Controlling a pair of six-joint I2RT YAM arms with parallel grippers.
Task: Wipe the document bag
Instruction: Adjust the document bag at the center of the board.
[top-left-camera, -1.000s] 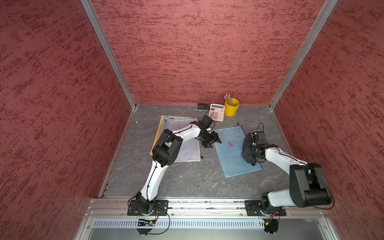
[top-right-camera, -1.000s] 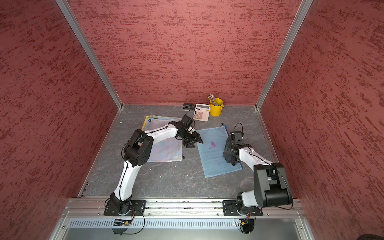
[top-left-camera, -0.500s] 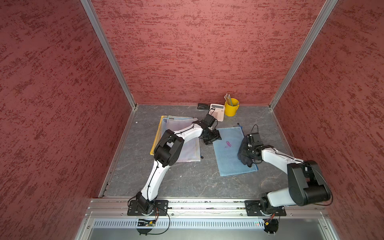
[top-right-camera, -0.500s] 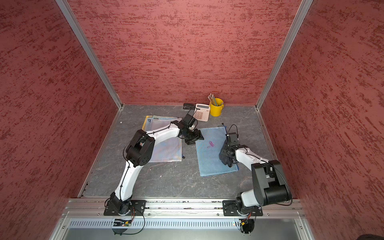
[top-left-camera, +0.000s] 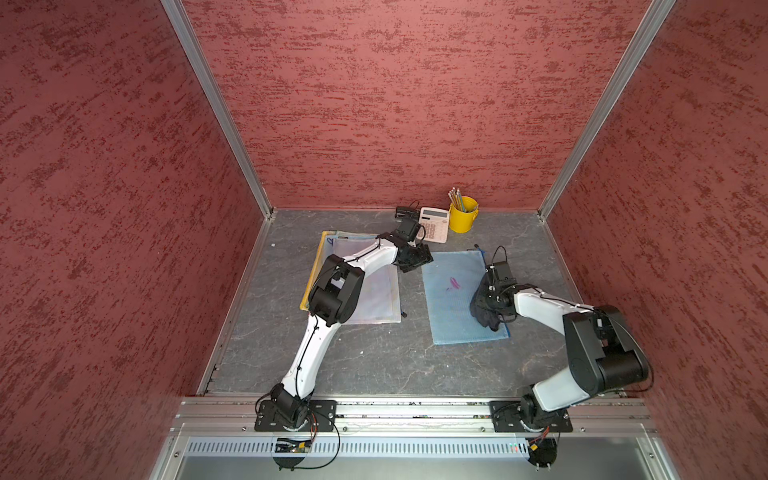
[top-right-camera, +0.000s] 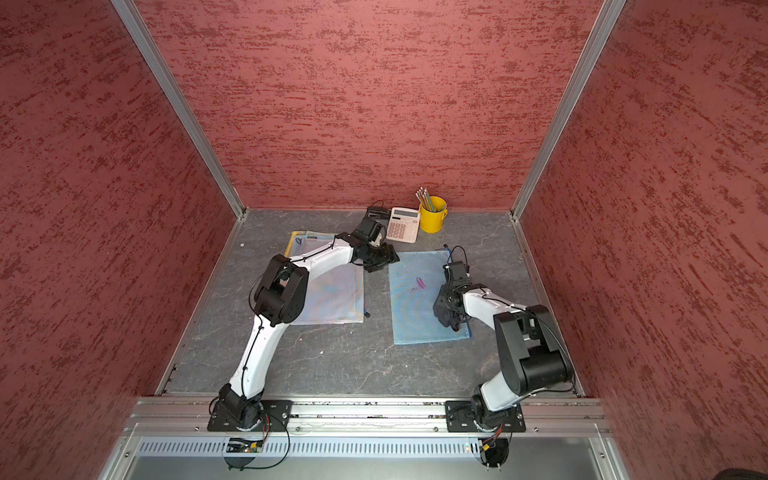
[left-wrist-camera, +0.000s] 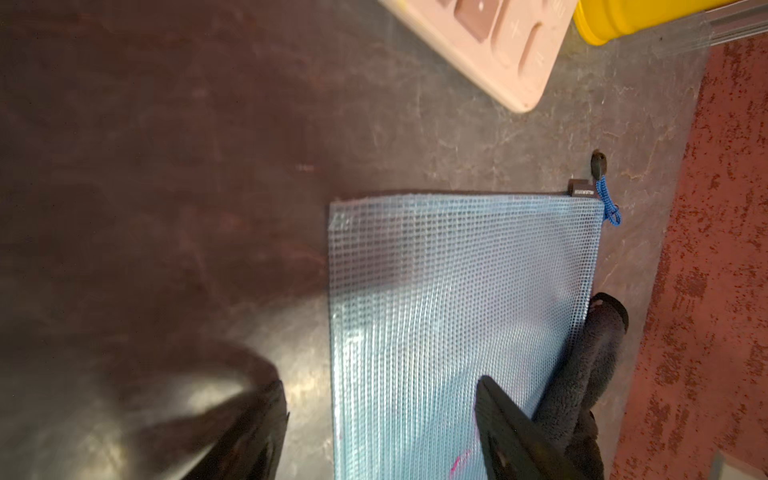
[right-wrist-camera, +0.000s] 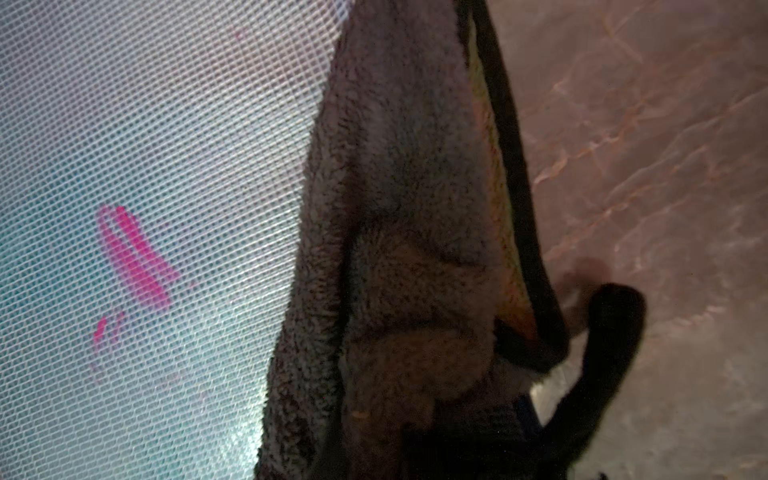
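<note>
We found the right gripper (top-left-camera: 490, 299) clamped on a dark fleecy cloth (right-wrist-camera: 395, 208) atop the blue mesh document bag (top-left-camera: 453, 320), right of the desk's centre. Beyond lay a pink ink mark (top-left-camera: 454, 284), then the part-open left gripper (top-left-camera: 420, 261) at the bag's far left corner. If not pinned there, we judged, the bag could slide with the cloth.

Calculator (left-wrist-camera: 490, 45), yellow cup (left-wrist-camera: 631, 16) cut off by frame edge; cloth (right-wrist-camera: 395, 208) covers right gripper (top-left-camera: 487, 306).

1 blue doc bag (top-left-camera: 453, 303), 2 stacked bags (top-left-camera: 376, 299), 1 cloth (top-left-camera: 484, 316), 1 calculator (top-left-camera: 434, 224), 1 yellow cup (top-left-camera: 463, 217)
</note>
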